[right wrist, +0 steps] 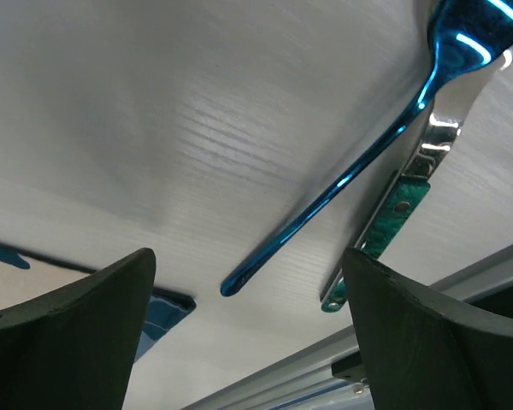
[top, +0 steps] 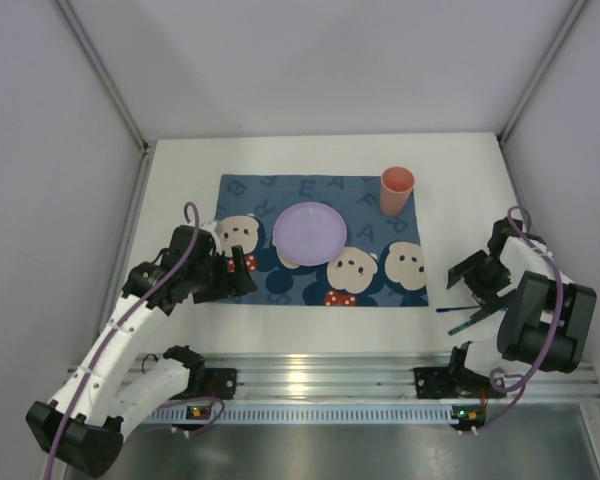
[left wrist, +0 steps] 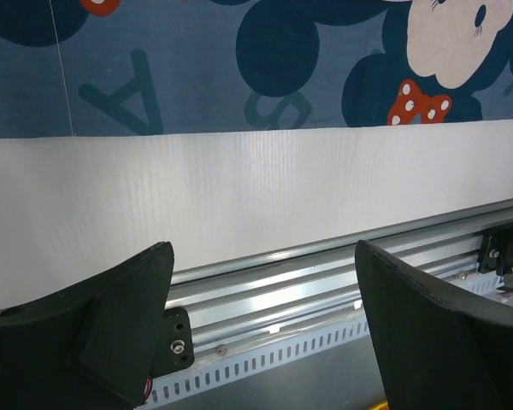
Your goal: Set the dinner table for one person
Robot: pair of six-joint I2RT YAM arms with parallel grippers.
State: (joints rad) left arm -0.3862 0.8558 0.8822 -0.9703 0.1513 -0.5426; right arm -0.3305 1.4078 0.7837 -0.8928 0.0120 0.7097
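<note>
White tabletop [top: 185,190] spans the whole workspace; plate [top: 309,232] and cup [top: 396,190] sit on placemat [top: 280,285]. Step, likely: picking the blue utensil [right wrist: 342,179] or knife [right wrist: 385,231], near right, under right gripper [right wrist: 248,265], jaws spread, empty. Next: lower, pinch one handle. Left gripper [left wrist: 263,252] likewise spread.

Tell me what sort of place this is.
Probably a robot test booth, not a home dining room: plain panel walls box in the white table, two arms are bolted to an aluminium rail, and a placemat holds one plate.
</note>
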